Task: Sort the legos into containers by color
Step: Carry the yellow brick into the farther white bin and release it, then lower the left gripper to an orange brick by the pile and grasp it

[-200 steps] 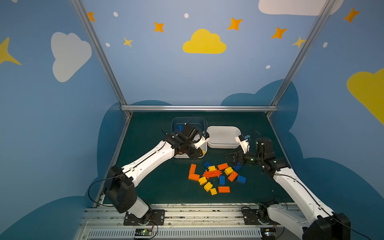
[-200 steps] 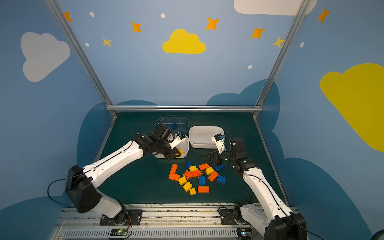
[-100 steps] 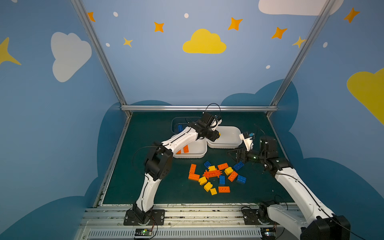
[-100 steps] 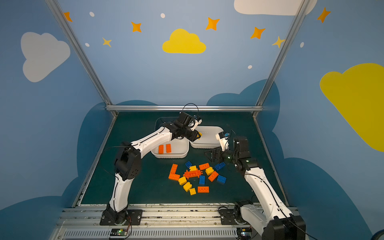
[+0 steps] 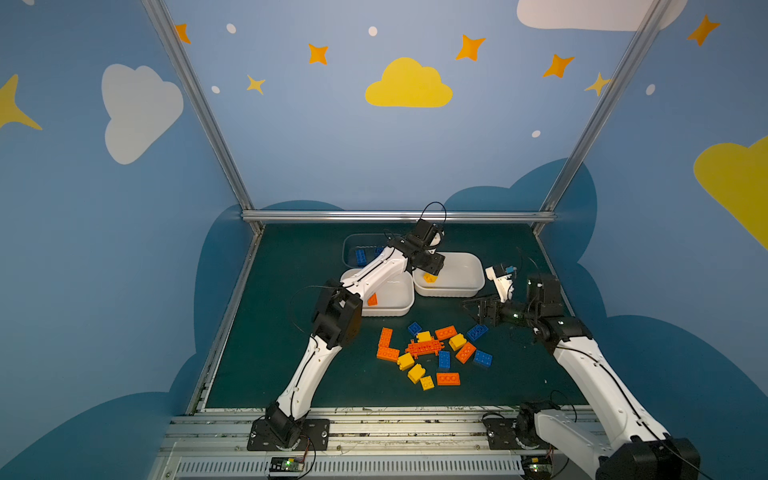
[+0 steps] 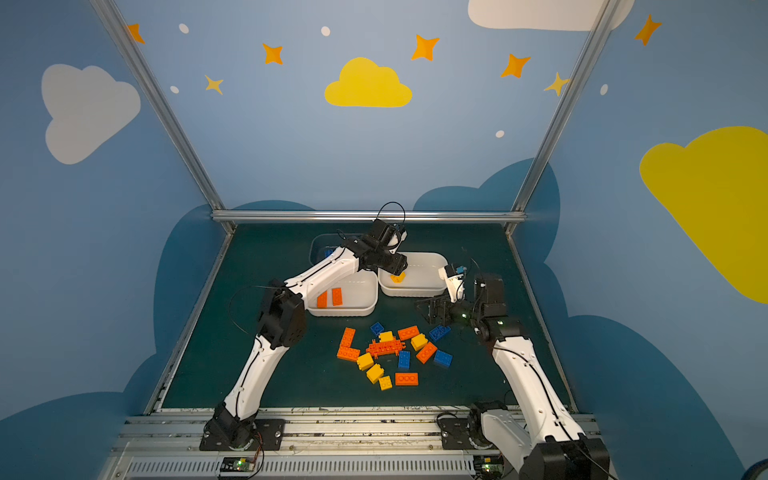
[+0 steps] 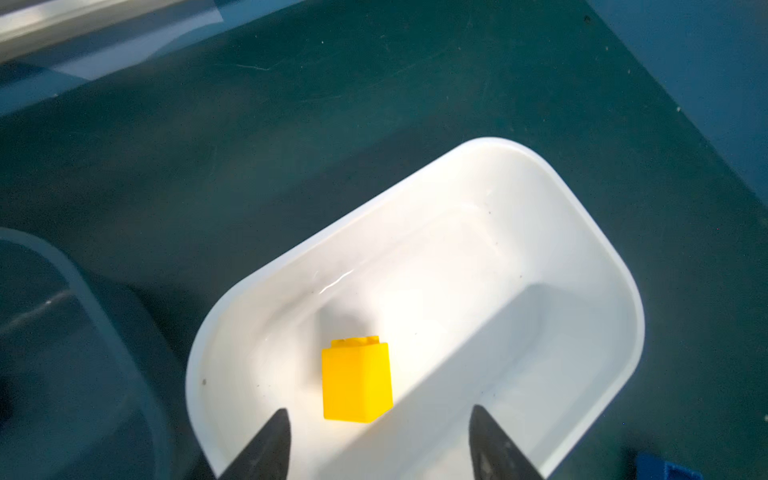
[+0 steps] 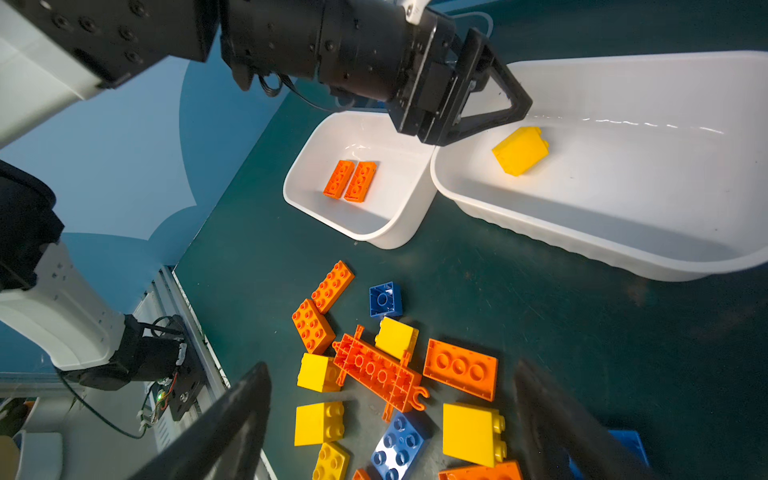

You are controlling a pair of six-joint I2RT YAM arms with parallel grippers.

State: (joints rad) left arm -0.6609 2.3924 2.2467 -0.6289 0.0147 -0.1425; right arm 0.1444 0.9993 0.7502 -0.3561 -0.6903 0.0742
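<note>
The right fingers, wide open and empty, hung near the pile, nearer than the left fingers, parted and empty over the tub holding a yellow brick.

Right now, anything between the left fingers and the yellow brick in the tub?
Nothing. Left wrist view shows only bare white tub floor between the open left fingers and yellow brick.

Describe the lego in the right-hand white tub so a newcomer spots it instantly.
On the green table, two white tubs sit side by side behind the loose pile. In the right-hand white tub, near its left end, lies one yellow brick: the only piece in that tub, while the left white tub holds orange bricks.
</note>
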